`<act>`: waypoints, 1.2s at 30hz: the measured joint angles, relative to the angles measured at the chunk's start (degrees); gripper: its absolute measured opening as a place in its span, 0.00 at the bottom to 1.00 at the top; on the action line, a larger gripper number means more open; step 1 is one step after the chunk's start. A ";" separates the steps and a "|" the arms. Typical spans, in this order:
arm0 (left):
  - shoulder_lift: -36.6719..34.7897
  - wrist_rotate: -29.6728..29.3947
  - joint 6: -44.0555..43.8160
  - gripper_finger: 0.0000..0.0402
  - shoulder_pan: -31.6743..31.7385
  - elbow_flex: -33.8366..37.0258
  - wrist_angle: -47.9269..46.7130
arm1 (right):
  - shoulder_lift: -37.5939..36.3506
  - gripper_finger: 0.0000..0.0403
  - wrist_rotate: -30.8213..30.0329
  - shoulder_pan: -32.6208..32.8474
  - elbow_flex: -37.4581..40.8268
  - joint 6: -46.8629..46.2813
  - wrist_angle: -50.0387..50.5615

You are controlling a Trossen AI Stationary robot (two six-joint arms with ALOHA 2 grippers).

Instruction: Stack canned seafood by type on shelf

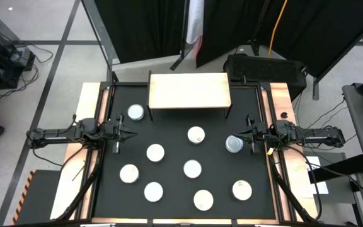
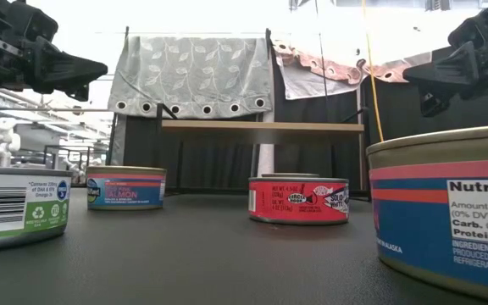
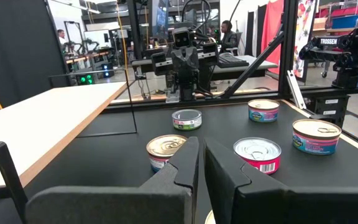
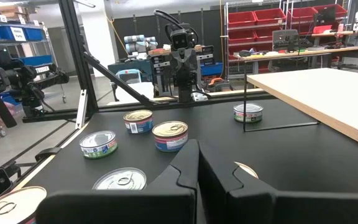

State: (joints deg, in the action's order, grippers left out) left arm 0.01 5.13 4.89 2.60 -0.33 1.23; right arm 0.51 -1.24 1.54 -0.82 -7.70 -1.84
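Several flat round tins with silvery lids lie spread on the black table, each flat on its base: one (image 1: 135, 112) by the shelf's left leg, one (image 1: 196, 134) mid-table, one (image 1: 234, 144) just beside my right gripper, others nearer the near edge (image 1: 192, 168). In the low view their side labels are green-white (image 2: 15, 207), blue (image 2: 125, 188) and red (image 2: 299, 202). The shelf (image 1: 189, 90), with a light wood top on thin dark legs, stands at the far edge with nothing on it. My left gripper (image 1: 130, 133) (image 3: 201, 142) and right gripper (image 1: 240, 133) (image 4: 197, 146) hover shut at the table's sides, facing each other.
Raised wooden rails run along the table's left (image 1: 92, 126) and right (image 1: 281, 107) sides. A dark frame post (image 3: 288, 50) stands at the table's edge. Beyond the far edge hang dark curtains and a patterned cloth (image 2: 197, 76). Bare black table lies between the shelf and the tins (image 1: 169, 126).
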 joint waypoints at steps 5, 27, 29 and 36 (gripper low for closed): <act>-0.01 0.00 0.00 0.07 0.00 -0.01 -0.01 | 0.00 0.00 0.00 0.00 0.00 0.00 -0.01; -0.01 0.00 0.00 0.07 0.00 -0.01 -0.02 | 0.00 0.00 -0.20 0.00 0.02 3.84 -0.01; 0.00 0.00 0.00 0.07 0.01 -0.01 -0.02 | 0.00 0.00 -0.20 0.00 0.02 3.84 -0.01; 0.00 0.00 0.00 0.07 0.00 -0.01 -0.02 | 0.01 0.00 -0.17 0.00 0.02 3.84 -0.01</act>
State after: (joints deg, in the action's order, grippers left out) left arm 0.01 5.13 4.89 2.60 -0.34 1.21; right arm 0.53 -1.41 1.54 -0.80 -3.86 -1.85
